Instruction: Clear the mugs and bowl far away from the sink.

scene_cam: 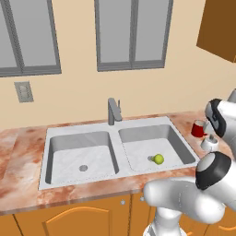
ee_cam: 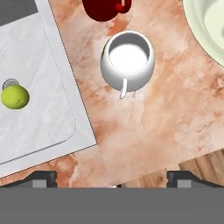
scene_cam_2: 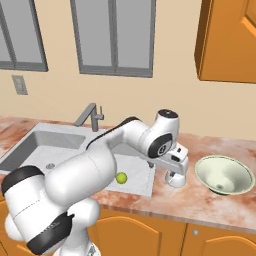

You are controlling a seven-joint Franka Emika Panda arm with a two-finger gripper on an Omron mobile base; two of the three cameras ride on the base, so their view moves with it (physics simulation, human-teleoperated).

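Observation:
Two mugs stand on the marble counter just right of the sink point(scene_cam: 83, 138). The white mug point(ee_cam: 127, 59) is upright, its handle turned toward the counter's front edge, and it also shows from the base point(scene_cam: 209, 144). The red mug point(ee_cam: 103, 8) sits right behind it, nearer the wall point(scene_cam: 199, 128). The pale cream bowl point(scene_cam_2: 224, 175) rests further right on the counter, its rim point(ee_cam: 205, 30) at the hand view's top right corner. My gripper point(ee_cam: 113, 179) hangs open above the counter, just in front of the white mug, holding nothing; from the base it point(scene_cam_2: 172, 166) sits over the mug.
A yellow-green ball point(scene_cam: 158, 159) lies by the drain in the sink's right basin. The grey faucet point(scene_cam: 113, 110) stands behind the divider. An orange wall cabinet point(scene_cam_2: 230, 40) hangs above the bowl. The counter's front edge point(ee_cam: 175, 168) runs close below the gripper.

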